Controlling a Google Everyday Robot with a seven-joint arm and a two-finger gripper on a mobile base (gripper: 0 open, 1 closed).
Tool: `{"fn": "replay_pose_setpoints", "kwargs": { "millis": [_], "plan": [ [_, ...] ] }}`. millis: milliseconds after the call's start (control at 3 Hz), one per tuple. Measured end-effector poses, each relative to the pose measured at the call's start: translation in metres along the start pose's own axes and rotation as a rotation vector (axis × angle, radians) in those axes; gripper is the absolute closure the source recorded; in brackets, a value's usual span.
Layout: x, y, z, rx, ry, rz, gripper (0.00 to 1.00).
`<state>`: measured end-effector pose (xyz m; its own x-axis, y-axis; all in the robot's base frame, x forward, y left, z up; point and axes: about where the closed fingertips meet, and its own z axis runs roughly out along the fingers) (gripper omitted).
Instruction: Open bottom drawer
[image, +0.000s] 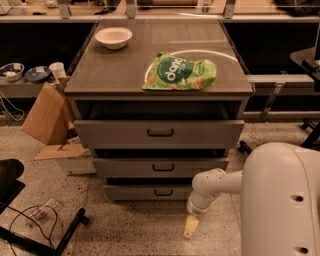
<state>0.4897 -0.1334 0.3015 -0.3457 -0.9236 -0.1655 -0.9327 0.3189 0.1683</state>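
Note:
The bottom drawer (145, 192) is the lowest and smallest grey front of the three, with a small dark bar handle (163, 192) at its centre. It stands pulled out a little from the cabinet, as do the middle drawer (160, 167) and the top drawer (157, 133). My gripper (190, 226) hangs from the white arm (215, 186) just above the floor, in front of and to the right of the bottom drawer's handle, apart from the drawer. It holds nothing that I can see.
On the cabinet top (125, 70) lie a green chip bag (181, 73) and a white bowl (113, 37). A cardboard box (47, 112) leans at the cabinet's left. Cables (30, 220) and a dark chair base (60, 235) lie on the floor at left.

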Motion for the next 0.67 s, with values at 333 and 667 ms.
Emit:
{"fn": "replay_pose_setpoints", "kwargs": {
  "millis": [333,667],
  "plan": [
    [0.001,-0.025,0.014,0.031,-0.012,0.004,0.0],
    [-0.003,-0.045,0.026,0.085,-0.053,-0.006,0.0]
  ]
}}
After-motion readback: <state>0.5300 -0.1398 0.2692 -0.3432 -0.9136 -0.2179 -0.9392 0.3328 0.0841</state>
